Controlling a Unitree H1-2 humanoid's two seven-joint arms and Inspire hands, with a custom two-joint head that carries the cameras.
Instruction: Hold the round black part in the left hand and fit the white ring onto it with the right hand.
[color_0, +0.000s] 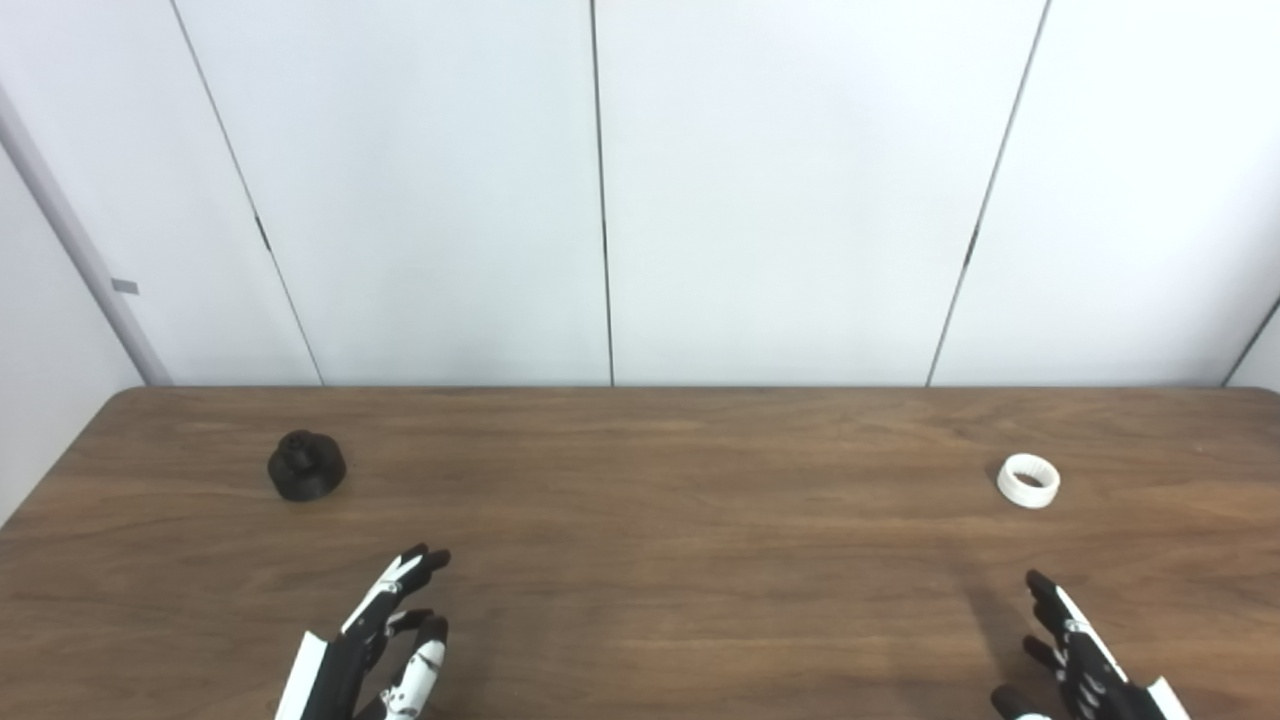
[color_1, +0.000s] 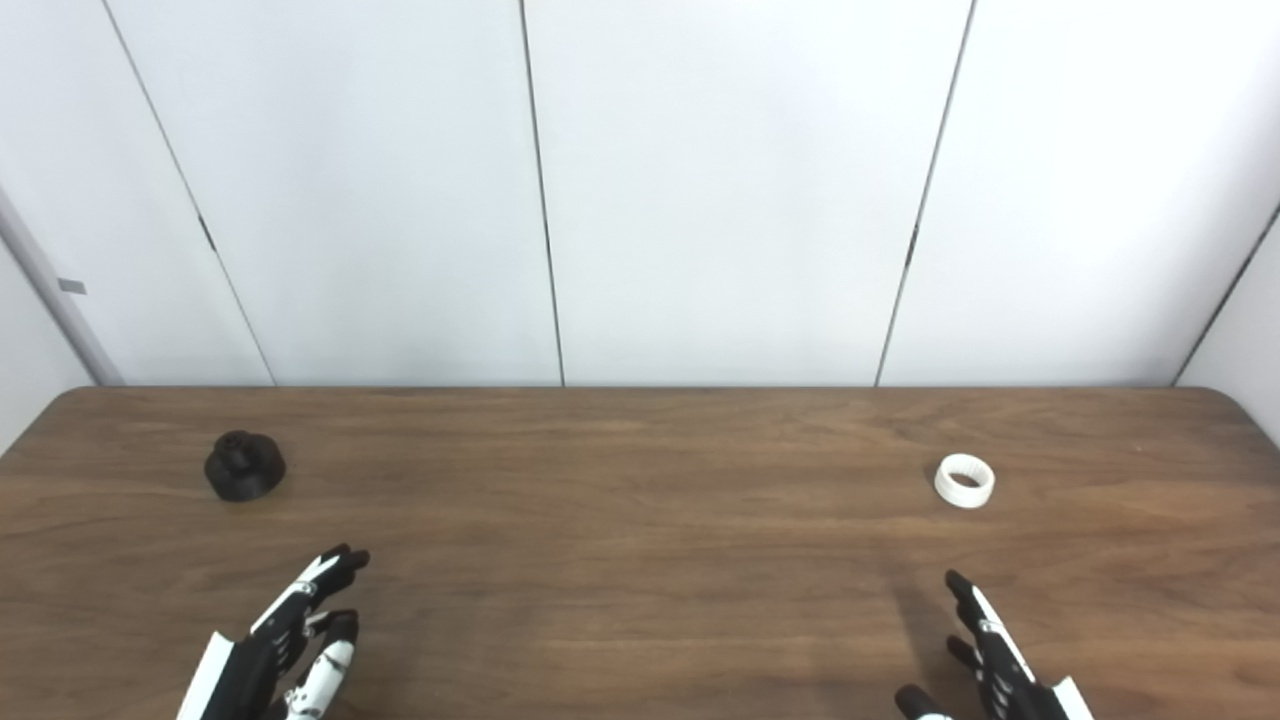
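Both hands are low at the near edge of the table (color_0: 640, 560), and each of them holds nothing. On the left side, the left hand (color_0: 385, 640) comes in from the bottom of the picture with its fingers (color_0: 425, 560) stretched forward and spread apart, the tips pointing toward the far side and a little to the right. It stays above the wood, and whether it touches the surface cannot be told. On the right side, the right hand (color_0: 1075, 660) is also spread, with its fingers pointing up and a little to the left; part of it is cut by the bottom edge of the picture.

The black part (color_0: 306, 466) stands on the table on the far left, beyond the left hand and well apart from it. It is round, with a smaller knob on its top. The ring (color_0: 1028, 480) lies on the table on the far right, beyond the right hand and a little to its left, also apart from it. Its opening faces upward and slightly toward the camera. The two things are well apart from each other, with bare brown wood between them. Behind the table is a white wall (color_0: 640, 200) of panels with thin dark seams.
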